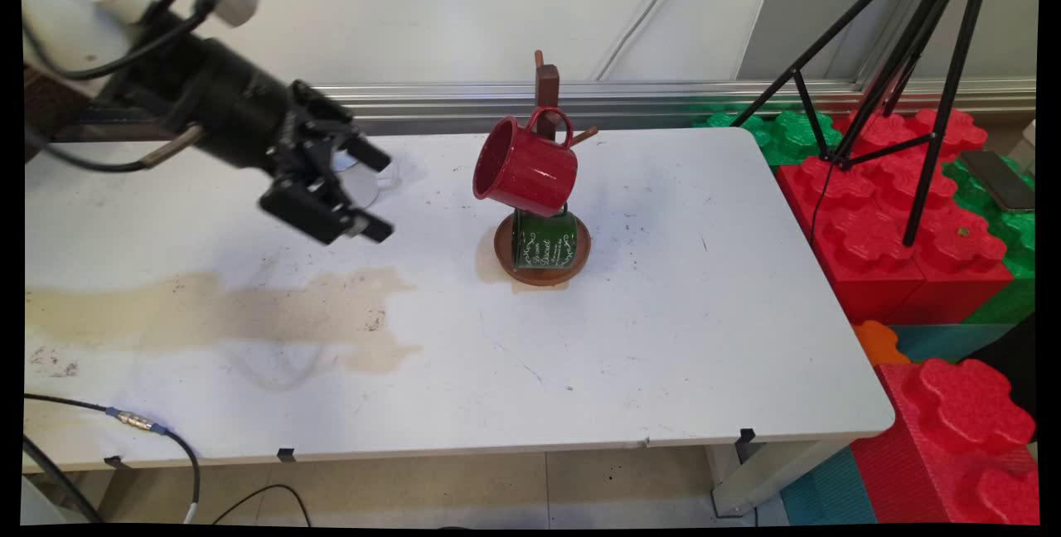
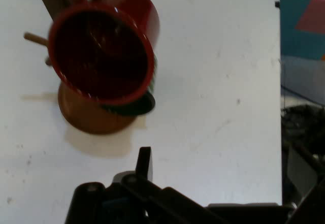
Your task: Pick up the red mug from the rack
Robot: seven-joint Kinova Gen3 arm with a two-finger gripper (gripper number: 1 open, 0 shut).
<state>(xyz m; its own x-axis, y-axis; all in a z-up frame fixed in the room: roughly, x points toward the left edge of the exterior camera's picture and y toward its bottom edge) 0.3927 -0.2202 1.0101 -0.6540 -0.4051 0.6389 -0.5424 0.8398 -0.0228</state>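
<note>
While nothing is gripped, the gripper (image 1: 386, 197) hangs over the table's (image 1: 663, 338) 10 o'clock area, claw spread wide and empty, pointing toward 3 o'clock.

Near edge first: a brownish stain (image 1: 224, 313) runs across the 8 o'clock side, and a black cable (image 1: 133, 419) with a metal plug lies at the 7 o'clock corner.

Toward the far left: a white mug (image 1: 377, 182) stands partly hidden behind the claw. Whether it touches the fingers cannot be told from the main view, and the hand view shows nothing between them.

Centre: a wooden mug tree (image 1: 546, 85) stands on its round base (image 1: 580, 259). A red enamel mug (image 1: 524, 166) hangs by its handle on an upper peg, tilted, mouth toward 9 o'clock and facing the claw. The hand view looks straight into that mouth. A green mug (image 1: 544, 240) with white lettering sits low beneath it, over the base and close under the red one. Another peg sticks out bare on the far side.

The claw is well apart from the tree, with bare table between.

Far: past the 3 o'clock edge lie red and green foam blocks (image 1: 879, 239), a black tripod (image 1: 912, 65) stands on them, and a phone (image 1: 999, 181) rests at 2 o'clock.
</note>
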